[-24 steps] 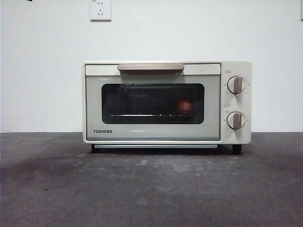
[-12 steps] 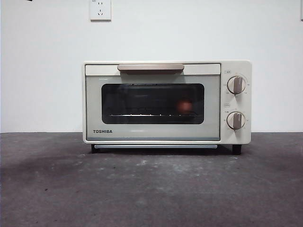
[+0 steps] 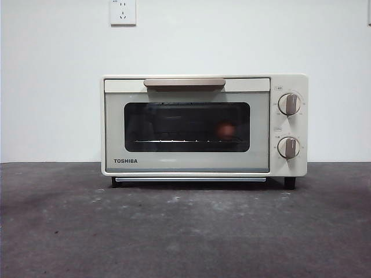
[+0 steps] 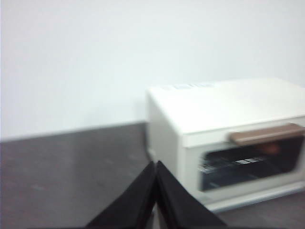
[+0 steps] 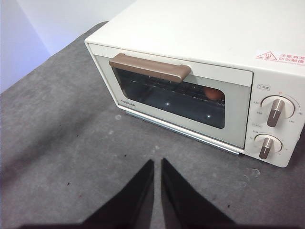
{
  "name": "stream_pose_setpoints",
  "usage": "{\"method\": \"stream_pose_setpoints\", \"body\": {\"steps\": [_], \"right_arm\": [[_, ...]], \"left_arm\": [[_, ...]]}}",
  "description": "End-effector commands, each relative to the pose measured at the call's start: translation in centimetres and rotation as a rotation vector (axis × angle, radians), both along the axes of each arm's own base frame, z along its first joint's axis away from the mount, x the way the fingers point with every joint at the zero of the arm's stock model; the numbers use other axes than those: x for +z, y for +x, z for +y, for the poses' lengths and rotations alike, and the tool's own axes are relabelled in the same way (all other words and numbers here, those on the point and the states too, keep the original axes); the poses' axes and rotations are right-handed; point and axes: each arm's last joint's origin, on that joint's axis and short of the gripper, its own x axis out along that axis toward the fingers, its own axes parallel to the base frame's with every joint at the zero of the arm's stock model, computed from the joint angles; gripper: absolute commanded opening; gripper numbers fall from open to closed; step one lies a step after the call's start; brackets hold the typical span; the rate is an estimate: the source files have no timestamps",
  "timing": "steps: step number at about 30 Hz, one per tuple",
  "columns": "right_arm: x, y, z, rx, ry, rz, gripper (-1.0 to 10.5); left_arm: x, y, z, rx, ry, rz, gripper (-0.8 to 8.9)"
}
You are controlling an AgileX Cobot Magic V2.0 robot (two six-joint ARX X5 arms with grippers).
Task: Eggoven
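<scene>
Cream oven [image 3: 204, 124], door shut, front view: egg [image 3: 226, 130] inside on rack, right side. Left wrist: left tool [image 4: 156, 168] closed, empty, off oven's side. Right wrist: right tool [image 5: 157, 167] nearly closed, empty, before handle [image 5: 149, 67]. Risk: yanking door rolls egg off rack.
</scene>
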Motion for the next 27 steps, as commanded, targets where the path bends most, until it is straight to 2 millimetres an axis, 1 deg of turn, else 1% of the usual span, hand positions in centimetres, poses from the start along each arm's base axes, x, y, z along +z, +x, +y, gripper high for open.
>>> {"method": "stream_pose_setpoints", "body": {"steps": [1, 7, 14, 21, 27], "right_arm": [[0.3, 0.0, 0.1, 0.003, 0.0, -0.018, 0.1], [0.3, 0.0, 0.1, 0.003, 0.0, -0.018, 0.1], [0.3, 0.0, 0.1, 0.003, 0.0, -0.018, 0.1], [0.3, 0.0, 0.1, 0.003, 0.0, -0.018, 0.1], [0.3, 0.0, 0.1, 0.002, 0.001, -0.019, 0.1]], "left_arm": [[-1.8, -0.5, 0.5, 0.078, 0.064, -0.077, 0.08], [-6.4, -1.5, 0.9, 0.125, 0.064, -0.078, 0.07], [-11.0, -1.5, 1.0, 0.129, 0.063, -0.005, 0.07], [-13.7, -1.5, 1.0, 0.126, 0.068, 0.057, 0.07], [-15.4, -1.5, 1.0, 0.126, 0.029, 0.187, 0.08]]}}
